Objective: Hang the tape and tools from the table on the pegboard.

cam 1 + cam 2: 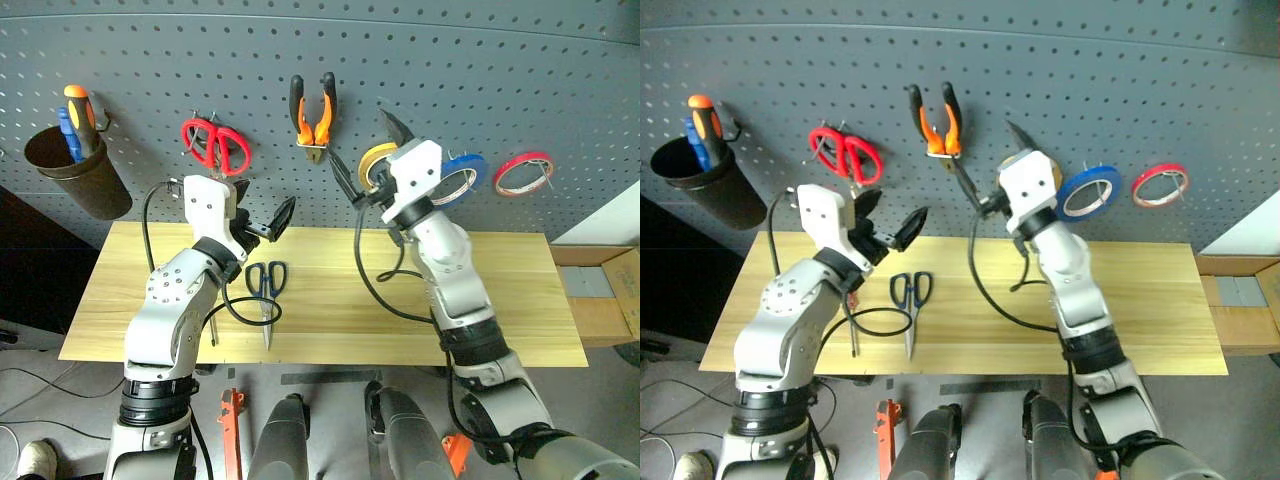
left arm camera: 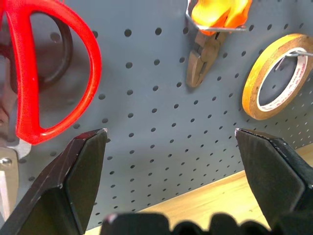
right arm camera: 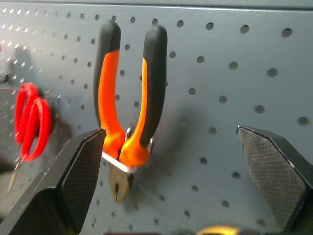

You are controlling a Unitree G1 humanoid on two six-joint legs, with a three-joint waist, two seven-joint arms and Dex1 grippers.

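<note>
i have both pincers spread wide with nothing in them: the left gripper is up at the pegboard, well above the long light wooden table, the right gripper is up at the dark grey perforated pegboard.

already hung: one pair of orange-and-black-handled pliers in a metal bracket, and one thin blue tape ring on a hook.

on the table i count one pair of dark-blue-handled scissors, closed, blades pointing toward me. beside them is one slim screwdriver, part hidden by my left arm; i cannot tell its handle colour.

i judge the scissors light and stiff, smooth on the blades; i'd pinch across the pivot or a handle loop so a loop stays free for the hook. the screwdriver looks light, round and prone to rolling; i'd grip the handle.

others: one red-handled scissors, one yellow tape roll, one red tape ring, one dark cup with two screwdrivers.
</note>
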